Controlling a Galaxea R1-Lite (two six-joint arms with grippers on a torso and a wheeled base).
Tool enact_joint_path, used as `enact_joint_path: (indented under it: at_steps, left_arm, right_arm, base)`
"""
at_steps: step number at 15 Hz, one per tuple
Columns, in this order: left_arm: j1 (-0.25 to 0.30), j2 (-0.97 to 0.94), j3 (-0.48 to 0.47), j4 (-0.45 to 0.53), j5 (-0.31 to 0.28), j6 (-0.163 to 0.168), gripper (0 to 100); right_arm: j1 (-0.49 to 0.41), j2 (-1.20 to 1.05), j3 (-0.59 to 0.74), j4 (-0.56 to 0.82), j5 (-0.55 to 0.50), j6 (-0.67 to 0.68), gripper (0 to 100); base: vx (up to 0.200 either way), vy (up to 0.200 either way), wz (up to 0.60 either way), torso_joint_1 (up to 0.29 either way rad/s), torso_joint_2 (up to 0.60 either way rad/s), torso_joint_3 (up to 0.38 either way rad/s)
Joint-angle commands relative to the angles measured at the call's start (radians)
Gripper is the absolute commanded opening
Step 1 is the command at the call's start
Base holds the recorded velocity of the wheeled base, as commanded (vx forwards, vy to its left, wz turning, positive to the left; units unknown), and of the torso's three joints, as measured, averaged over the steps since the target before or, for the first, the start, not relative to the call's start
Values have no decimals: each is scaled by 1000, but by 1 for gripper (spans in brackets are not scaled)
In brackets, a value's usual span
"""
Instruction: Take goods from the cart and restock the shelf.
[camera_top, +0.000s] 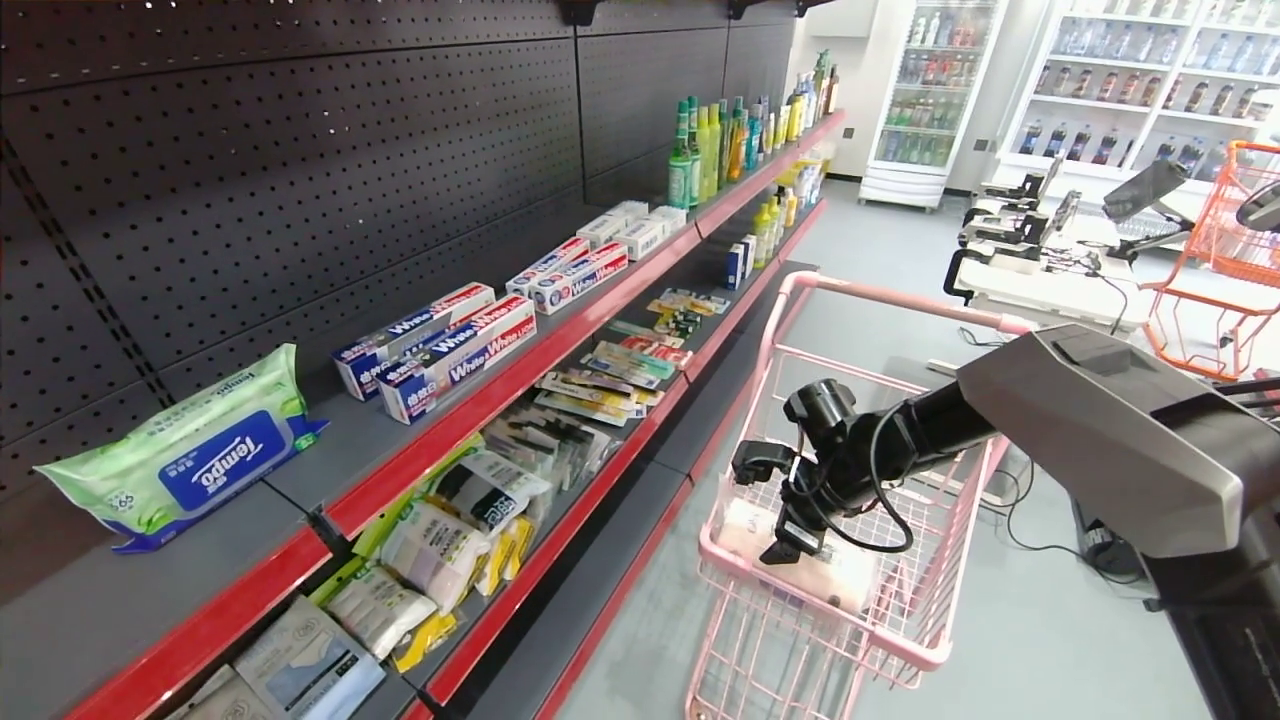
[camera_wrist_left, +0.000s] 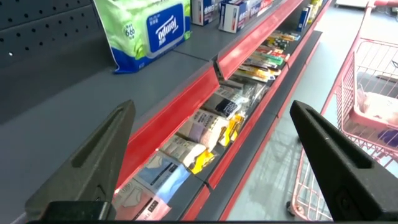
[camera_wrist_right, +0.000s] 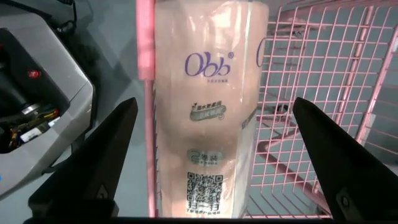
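At the lower middle of the head view, the right gripper (camera_wrist_right: 214, 107) hangs over the near end of the pink cart (camera_top: 868, 296), its two fingers spread wide and holding nothing. Straight beneath it, seen between those fingers in the right wrist view, lies a pale pink pack (camera_wrist_right: 208, 124) of paper goods, lying along the cart's rim bar inside the wire basket.

The left gripper (camera_wrist_left: 212, 107) is splayed just as wide, also empty, and sits above the grey top board and red front edge of the shelf (camera_top: 480, 400).

On that top board, at the left of the head view, a green and blue wipes pack (camera_top: 190, 450) leans toward the pegboard back. Further along, toward the middle, toothpaste boxes (camera_top: 450, 350) lie in pairs, and green and yellow bottles (camera_top: 710, 150) stand at the far end, upper centre. Sachets and small packets crowd the lower tier.
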Motion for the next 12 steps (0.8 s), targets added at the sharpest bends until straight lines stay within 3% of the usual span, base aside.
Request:
enact_joint_path:
  at_steps: [1, 6, 12]
  left_arm:
    - [0, 1, 0, 0, 1, 0, 100]
    - [0, 1, 0, 0, 1, 0, 100]
    - [0, 1, 0, 0, 1, 0, 100]
  right_arm:
    - [-7, 8, -20, 0, 1, 1, 100]
    - [-14, 16, -18, 0, 8, 4, 100]
    - [-18, 47, -54, 0, 20, 4, 100]
  base:
    - [0, 0, 0, -159, 344, 183]
    - [0, 0, 0, -148, 331, 182]
    - [0, 0, 0, -11, 24, 15]
